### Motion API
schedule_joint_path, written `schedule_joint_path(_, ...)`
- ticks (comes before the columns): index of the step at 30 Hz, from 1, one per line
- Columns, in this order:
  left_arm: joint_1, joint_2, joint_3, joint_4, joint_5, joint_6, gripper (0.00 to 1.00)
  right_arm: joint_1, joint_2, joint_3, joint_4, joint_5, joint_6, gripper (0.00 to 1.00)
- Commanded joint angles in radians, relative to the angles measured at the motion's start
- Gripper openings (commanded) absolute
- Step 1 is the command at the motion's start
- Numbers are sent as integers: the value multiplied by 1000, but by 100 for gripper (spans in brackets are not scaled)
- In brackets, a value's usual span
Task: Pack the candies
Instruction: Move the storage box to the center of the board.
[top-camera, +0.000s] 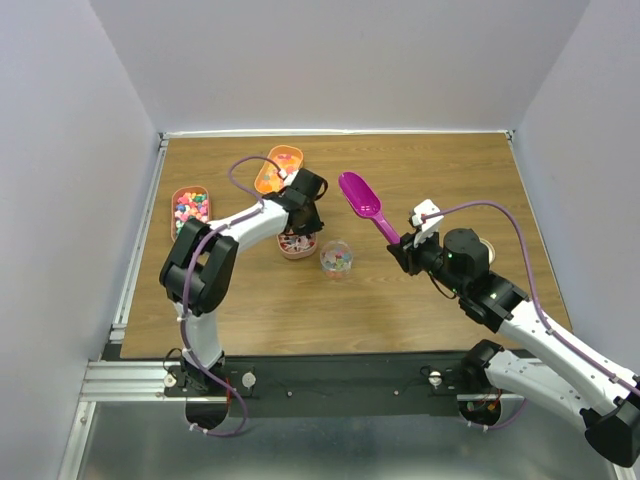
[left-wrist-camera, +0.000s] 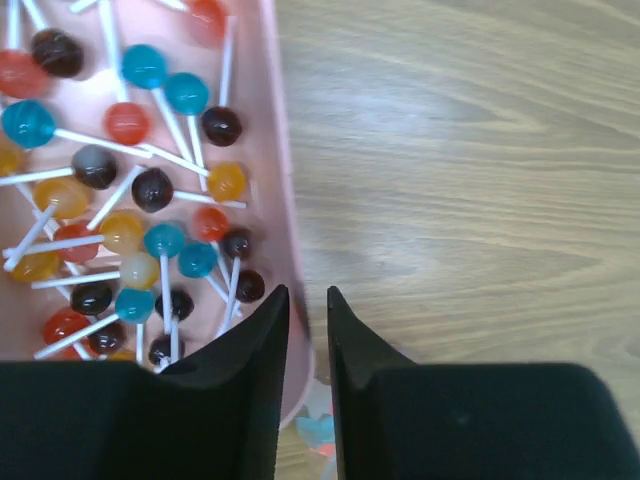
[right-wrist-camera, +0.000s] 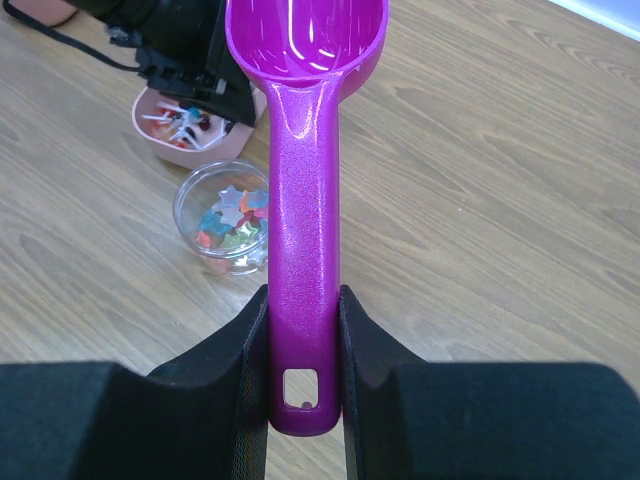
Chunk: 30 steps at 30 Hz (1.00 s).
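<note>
My right gripper (right-wrist-camera: 303, 300) is shut on the handle of the magenta scoop (right-wrist-camera: 303, 180), whose bowl looks empty. In the top view it (top-camera: 401, 250) holds the scoop (top-camera: 362, 200) above the table, right of the clear cup (top-camera: 337, 260). The cup (right-wrist-camera: 232, 218) holds small multicoloured candies (right-wrist-camera: 228, 215). My left gripper (left-wrist-camera: 308, 300) has its jaws nearly closed astride the rim of a small pink tray (left-wrist-camera: 283, 150) of lollipops (left-wrist-camera: 150, 190). That tray (top-camera: 295, 245) sits just left of the cup. More candies (top-camera: 191, 206) fill a tray at the left.
An orange tray (top-camera: 278, 170) lies behind my left gripper (top-camera: 298, 228). A peach tray (top-camera: 177, 195) with candies lies near the table's left edge. White walls enclose the table on three sides. The left arm's purple cable loops above the orange tray.
</note>
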Motion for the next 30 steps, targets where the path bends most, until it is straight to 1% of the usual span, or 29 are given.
schedule_joint_path(1,-4,-56,25,62,63,-18,47,4,-16,-14,39,2,-6,1)
schedule_joint_path(2,-4,-79,16,59,53,-16,48,5,-14,-14,40,2,-6,1)
schedule_joint_path(3,-3,-130,4,50,39,-15,54,5,-17,-14,39,2,-6,1)
schedule_joint_path(4,-1,-158,-9,42,25,-13,55,4,-17,-16,39,2,-6,1)
schedule_joint_path(7,8,-277,-85,4,-32,-15,56,5,-25,-16,39,4,-6,1)
schedule_joint_path(9,25,-372,-177,-16,-76,-21,56,5,-28,-16,40,5,-6,1)
schedule_joint_path(10,34,-403,-212,-19,-83,-23,63,5,-33,-16,40,5,-6,1)
schedule_joint_path(11,43,-431,-284,-21,-84,-23,64,5,-34,-16,39,4,-6,1)
schedule_joint_path(12,66,-475,-318,-15,-81,-21,65,5,-34,-16,39,5,-6,1)
schedule_joint_path(13,77,-494,-352,-13,-78,-19,71,5,-34,-16,39,1,-6,1)
schedule_joint_path(14,89,-508,-412,-7,-69,-18,75,5,-34,-16,39,2,-6,1)
schedule_joint_path(15,106,-524,-438,16,-57,-15,76,5,-33,-16,39,1,-6,1)
schedule_joint_path(18,117,-506,-495,66,-17,-10,76,5,-28,-14,40,-2,-8,1)
schedule_joint_path(22,117,-430,-481,130,43,-18,72,5,-28,-16,39,-2,-6,1)
schedule_joint_path(27,117,-290,-392,177,97,-27,69,5,-31,-16,40,2,-6,1)
schedule_joint_path(30,112,-233,-343,203,131,-38,69,5,-30,-16,40,2,-6,1)
